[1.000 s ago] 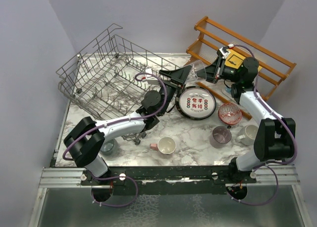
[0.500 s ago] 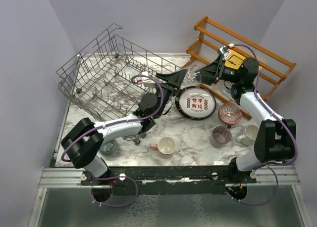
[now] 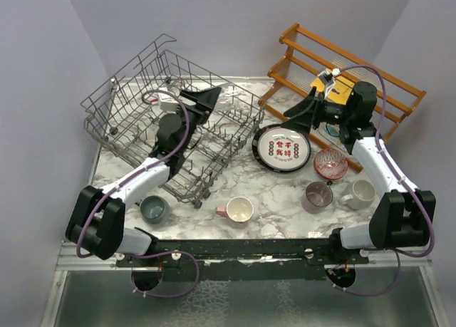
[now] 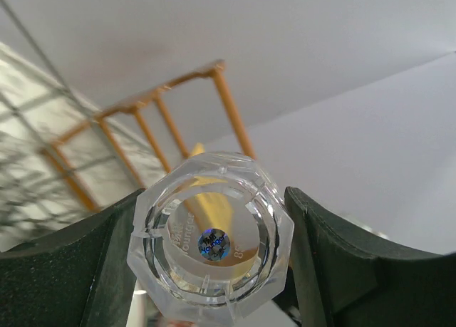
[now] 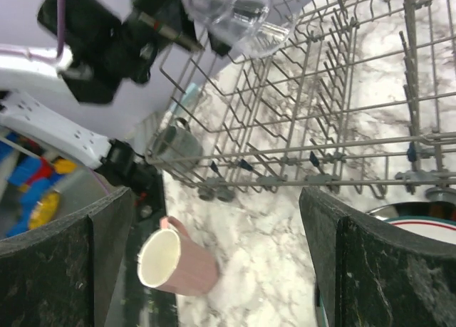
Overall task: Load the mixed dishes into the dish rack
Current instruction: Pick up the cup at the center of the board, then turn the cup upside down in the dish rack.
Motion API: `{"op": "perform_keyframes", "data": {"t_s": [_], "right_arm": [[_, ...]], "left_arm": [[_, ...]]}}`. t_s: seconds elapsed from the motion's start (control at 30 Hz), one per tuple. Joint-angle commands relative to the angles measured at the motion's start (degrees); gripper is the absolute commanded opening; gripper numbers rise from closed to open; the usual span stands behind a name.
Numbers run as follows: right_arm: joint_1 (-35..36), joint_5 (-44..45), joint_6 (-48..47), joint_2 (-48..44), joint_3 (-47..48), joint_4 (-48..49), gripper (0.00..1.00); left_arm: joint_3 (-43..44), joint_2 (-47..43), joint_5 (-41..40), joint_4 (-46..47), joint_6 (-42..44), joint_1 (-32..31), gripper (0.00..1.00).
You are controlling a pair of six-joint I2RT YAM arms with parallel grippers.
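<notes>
Over the far right part of the dish rack (image 3: pixel 132 124), the clear glass (image 4: pixel 210 234) is clamped between the two fingers of the left gripper (image 3: pixel 211 99). The left wrist view shows it end-on. From the right wrist view it hangs above the rack's wires and appears not to touch them, so it is judged carried but not yet set down.

No dish can be made out standing among the tines of the rack.

The right gripper (image 3: pixel 303 113) hovers near the wooden shelf (image 3: pixel 370 70), above the far edge of the black-rimmed plate (image 3: pixel 283 147). Its fingers are wide apart with nothing between them.

The other dishes lie on the marble bench (image 3: pixel 278 191):
- The black-rimmed plate sits just right of the rack.
- The red patterned bowl (image 3: pixel 330 163) is beside the plate.
- The mauve mug (image 3: pixel 316 196) and the cream mug (image 3: pixel 361 191) stand near the right arm.
- The pink mug (image 3: pixel 239 210) stands at the near middle.
- The grey-teal mug (image 3: pixel 154 209) stands at the rack's near corner.

Progress is judged early: one item is on the point of being placed, and at least six items are left to load.
</notes>
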Motion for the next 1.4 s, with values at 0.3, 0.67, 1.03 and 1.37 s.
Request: {"op": "perform_keyframes", "data": {"t_s": [0.3, 0.67, 1.03, 1.37], "right_arm": [[-0.4, 0.6, -33.1, -6.8, -8.2, -13.3, 1.0], [-0.4, -0.4, -36.0, -7.1, -11.5, -13.0, 1.0], [-0.6, -0.7, -37.9, -6.7, -12.3, -13.5, 1.0], [-1.2, -1.2, -38.0, -5.9, -12.7, -13.4, 1.0]], "left_arm": [[36.1, 9.0, 20.8, -59.4, 36.7, 26.1, 0.0], [70.2, 34.0, 7.3, -78.9, 58.3, 27.3, 0.0], [89.7, 51.2, 1.2, -74.8, 61.6, 27.4, 0.0], [90.8, 56.6, 1.6, -69.3, 61.0, 27.7, 0.0]]}}
